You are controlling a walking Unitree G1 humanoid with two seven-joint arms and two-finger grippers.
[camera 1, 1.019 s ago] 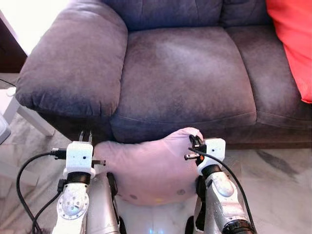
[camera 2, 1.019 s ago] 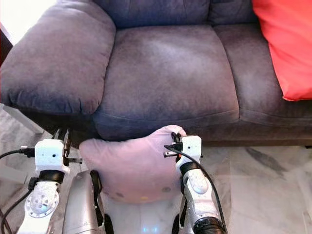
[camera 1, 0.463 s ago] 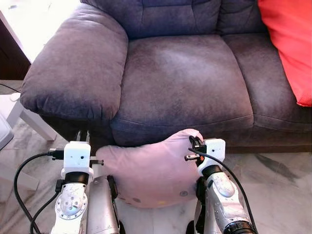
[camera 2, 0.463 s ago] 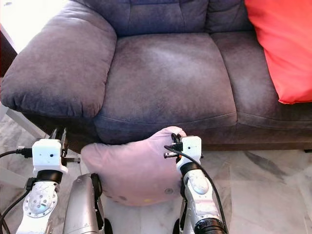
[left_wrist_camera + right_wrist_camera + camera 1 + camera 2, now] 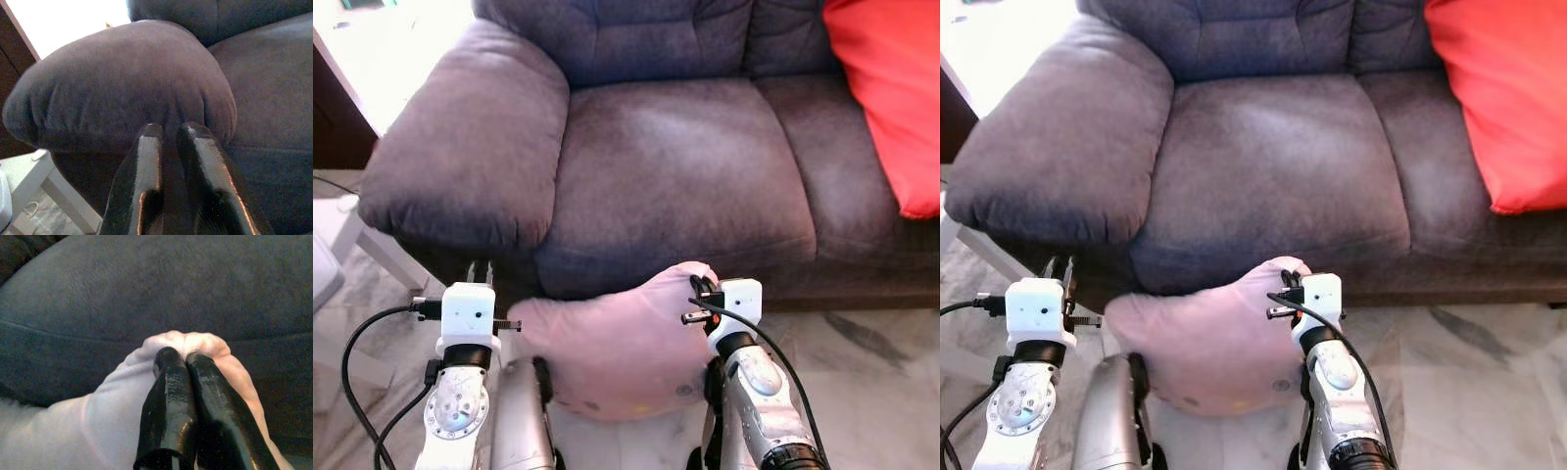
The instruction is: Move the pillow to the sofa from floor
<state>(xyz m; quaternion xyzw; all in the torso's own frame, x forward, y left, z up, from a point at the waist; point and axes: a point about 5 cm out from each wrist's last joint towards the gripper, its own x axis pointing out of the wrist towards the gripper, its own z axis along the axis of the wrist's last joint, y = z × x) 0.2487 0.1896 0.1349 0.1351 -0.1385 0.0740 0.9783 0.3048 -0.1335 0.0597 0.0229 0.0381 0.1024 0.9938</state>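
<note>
— Pillow point(image 5: 612, 343) status? Where is it against the sofa point(image 5: 685, 176)?

— I have it off the floor, held low between my two arms, just in front of the seat cushion's front edge and below it. Its long axis runs across, arm to arm.

— Which gripper has it?

— My right gripper point(image 5: 188, 357), fingers pressed together on a bunched upper corner of the fabric. My left gripper point(image 5: 168, 132) is nearly closed with nothing between its fingers, beside the pillow's other end, pointing at the armrest point(image 5: 122, 83).

— So the seat lies which way?

— Forward and up from the right gripper. I judge it needs lifting over the edge.
</note>
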